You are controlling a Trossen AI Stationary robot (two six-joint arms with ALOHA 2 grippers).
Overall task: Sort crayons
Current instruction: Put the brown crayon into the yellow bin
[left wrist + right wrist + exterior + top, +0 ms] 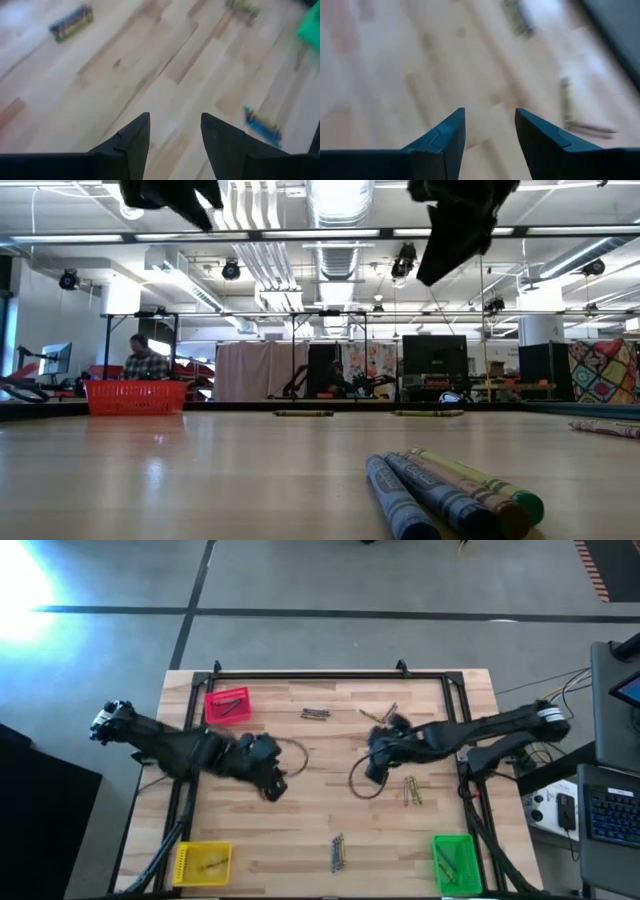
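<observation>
Crayons lie in small clusters on the wooden table: a grey-brown one (316, 714) and a brown-yellow one (380, 714) at the far side, a yellow-olive one (412, 790) right of centre, and a blue-grey one (338, 852) by the near edge, which is close up in the low view (450, 490). My left gripper (270, 780) hangs open and empty above the table's middle left (175, 117). My right gripper (375, 765) hangs open and empty above the middle right (490, 111). Both are clear of the table in the low view.
A red bin (228, 706) stands at the far left, a yellow bin (203, 862) at the near left and a green bin (455, 862) at the near right, all three holding crayons. Black cables loop by each gripper. A person sits in the room behind (146, 360).
</observation>
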